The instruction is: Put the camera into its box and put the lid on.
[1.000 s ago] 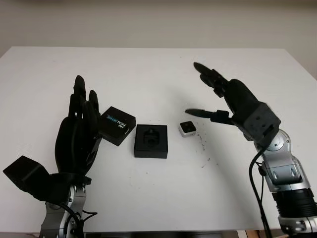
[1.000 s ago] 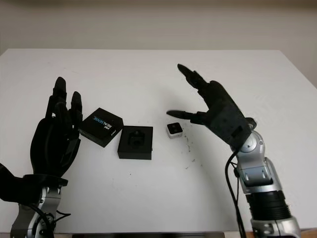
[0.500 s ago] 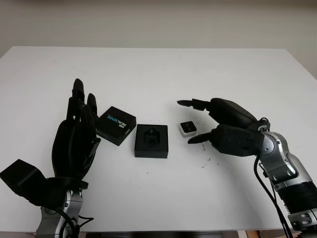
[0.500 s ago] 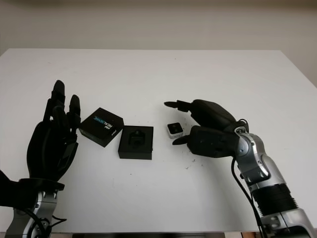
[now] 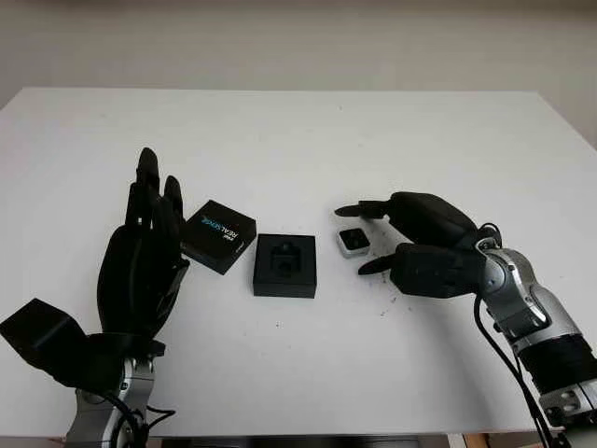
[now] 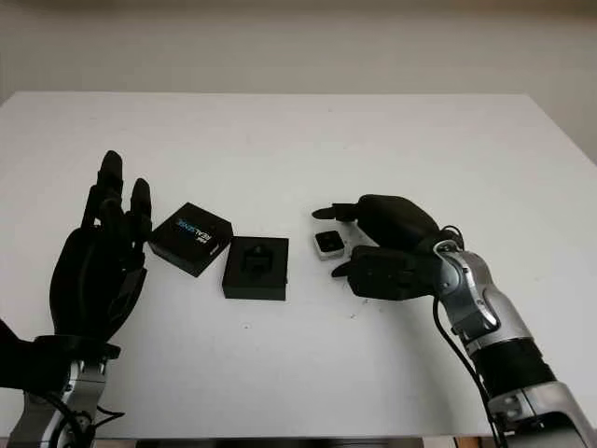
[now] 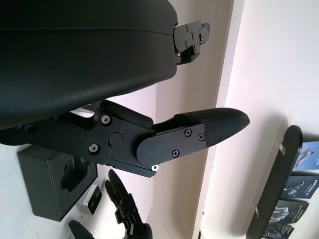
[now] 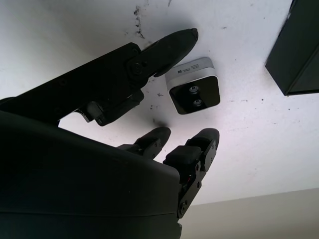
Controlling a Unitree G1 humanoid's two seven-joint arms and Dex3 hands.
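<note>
A small silver camera (image 5: 353, 242) with a black face lies on the white table (image 5: 298, 140), just right of the open black box (image 5: 284, 265). The box's black lid (image 5: 219, 235), with blue and white lettering, lies to the box's left. My right hand (image 5: 368, 238) is low over the table with its fingers on either side of the camera (image 8: 194, 92), not closed on it. One fingertip (image 8: 184, 37) is beside the camera's edge. My left hand (image 5: 145, 257) is raised upright to the left of the lid, open and holding nothing.
Dark scuff marks (image 5: 382, 275) speckle the table below the camera, next to my right hand. The table's front edge runs close to both arms.
My right hand has come down from a raised pose to table level and drawn its fingers in around the camera. The left hand, box and lid have stayed put.
</note>
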